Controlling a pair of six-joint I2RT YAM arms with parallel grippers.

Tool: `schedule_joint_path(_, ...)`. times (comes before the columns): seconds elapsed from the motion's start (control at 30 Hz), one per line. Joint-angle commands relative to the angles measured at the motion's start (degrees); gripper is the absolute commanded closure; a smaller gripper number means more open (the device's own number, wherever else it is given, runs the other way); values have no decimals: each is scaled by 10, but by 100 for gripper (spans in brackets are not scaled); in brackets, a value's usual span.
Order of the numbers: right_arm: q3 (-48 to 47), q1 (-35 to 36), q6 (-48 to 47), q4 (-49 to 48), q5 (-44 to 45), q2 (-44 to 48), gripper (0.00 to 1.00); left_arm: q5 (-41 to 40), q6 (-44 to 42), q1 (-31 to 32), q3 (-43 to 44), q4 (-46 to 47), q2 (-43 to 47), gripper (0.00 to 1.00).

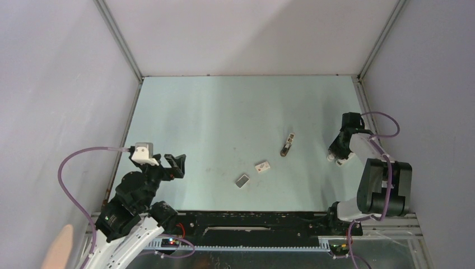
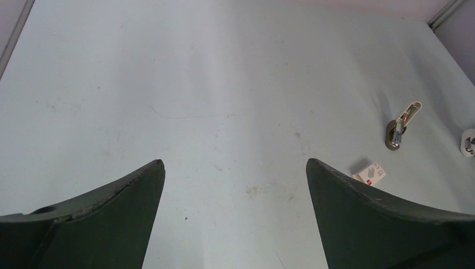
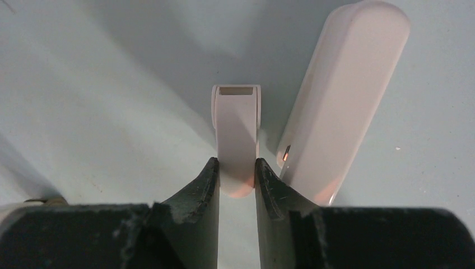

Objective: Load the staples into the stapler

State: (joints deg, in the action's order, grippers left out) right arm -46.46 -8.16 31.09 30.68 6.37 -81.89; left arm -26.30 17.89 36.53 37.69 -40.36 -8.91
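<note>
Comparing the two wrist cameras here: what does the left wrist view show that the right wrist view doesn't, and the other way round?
Only the left wrist view: the left gripper wide open and holding nothing, a small white printed box lying flat, and beyond it an olive and metal item.

Only the right wrist view: the right gripper shut on a narrow whitish piece, with a wider whitish piece close beside it.

Both: the pale table surface. A whitish bit at the left wrist view's right edge is too cut off to identify.
</note>
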Motion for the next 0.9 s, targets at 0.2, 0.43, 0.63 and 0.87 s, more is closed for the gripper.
schedule_joint_path(0.2, -56, -5, 45, -2, 0, -64, 70, -2, -19, -10, 12, 24, -36, 0)
schedule_joint_path(0.43, -67, 4, 51, 36, 12, 7, 42, 3, -18, -10, 45, 27, -112, 0)
schedule_joint_path(0.63, -81, 54, 43, 56, 24, 67, 32, 3, -33, -10, 87, 56, -179, 0)
schedule_joint_path(0.87, -81, 221, 81, 10, 76, 69, 25, 9, -48, -11, 143, 91, -266, 0)
